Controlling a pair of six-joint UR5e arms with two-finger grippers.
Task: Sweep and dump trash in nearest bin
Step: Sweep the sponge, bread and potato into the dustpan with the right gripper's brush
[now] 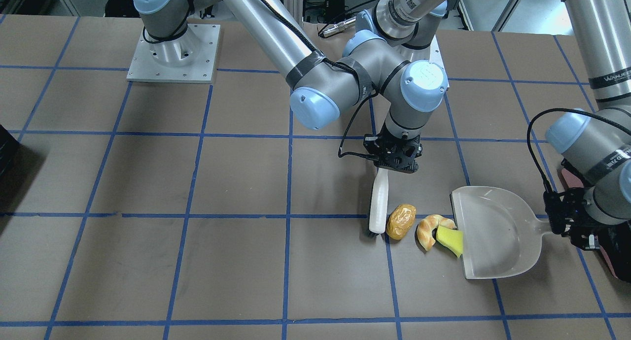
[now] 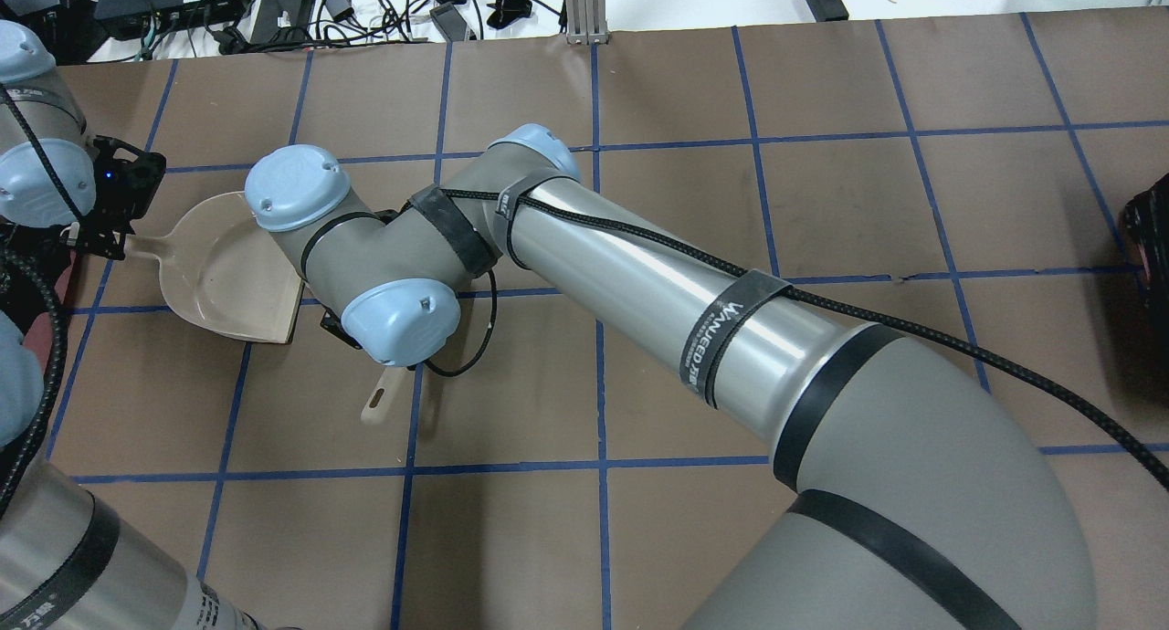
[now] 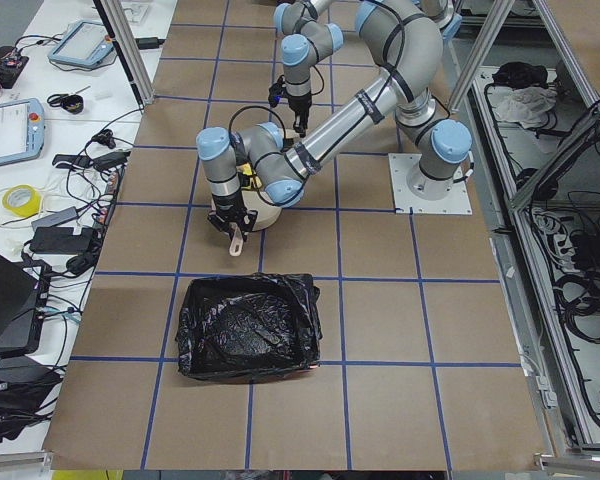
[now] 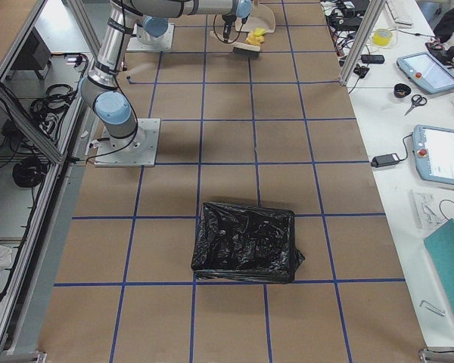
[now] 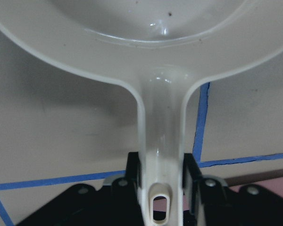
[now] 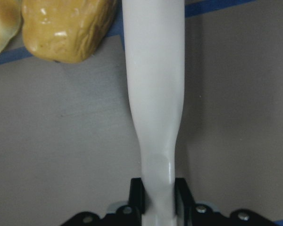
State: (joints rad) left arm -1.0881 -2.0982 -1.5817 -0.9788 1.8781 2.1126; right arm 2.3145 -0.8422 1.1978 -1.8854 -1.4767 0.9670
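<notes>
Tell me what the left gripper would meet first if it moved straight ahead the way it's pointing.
The left gripper is shut on the dustpan handle, so the pan leads; it points nearly straight down, so the pan would press on the table top first.

brown table top (image 1: pixel 148 177) taped in blue grid, white bench (image 4: pixel 397 197) with tablets (image 4: pixel 441 155), cables (image 2: pixel 384 5), aluminium frame posts (image 3: pixel 120 45)

Two cameras look down on the shallow white plastic dustpan (image 1: pixel 498 231) from opposite sides; two more sit far from it; wrist cameras are close.
</notes>
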